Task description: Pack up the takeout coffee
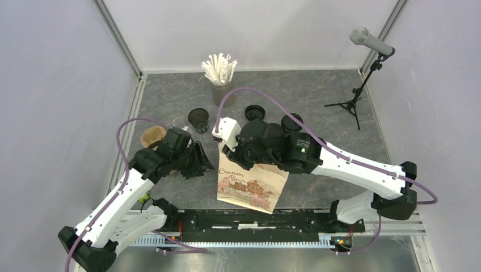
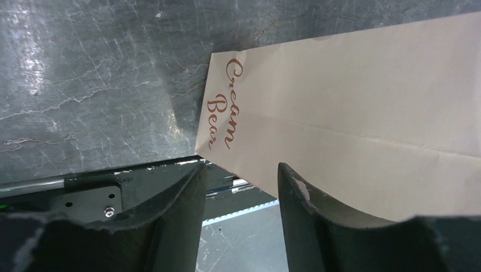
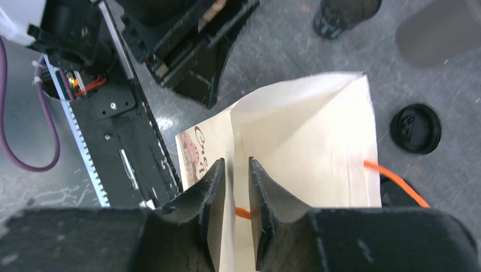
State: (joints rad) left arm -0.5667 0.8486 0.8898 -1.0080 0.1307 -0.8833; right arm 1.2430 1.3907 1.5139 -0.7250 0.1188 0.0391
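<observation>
The tan paper bag printed "Cream Bear" point(image 1: 249, 184) stands upright by the middle of the desk's near edge, its mouth turned upward and partly lifted open. The right gripper point(image 3: 235, 195) sits astride the bag's upper rim, its jaws only narrowly parted, with paper between them but neither pad visibly pressing on it. The left gripper point(image 2: 238, 221) hovers just off the bag's near-left corner, its jaws apart and holding nothing. The small black tapered disposable cup point(image 1: 198, 119) stands upright and unlidded toward the far-left part of the desk, well apart from the bag. The round black plastic lid point(image 1: 255, 112) lies flat on its own, between the cup and the far-right side. Nothing can be seen inside the bag, so packing has probably not begun. The main risk is at the mouth: with so loose a hold the thin rim could slip free and the opening fall shut, leaving no way in for a cup. If the left gripper closes on the corner or pushes it, the light bag could slide or crumple. The cup could also tip if it is nudged off-centre.
</observation>
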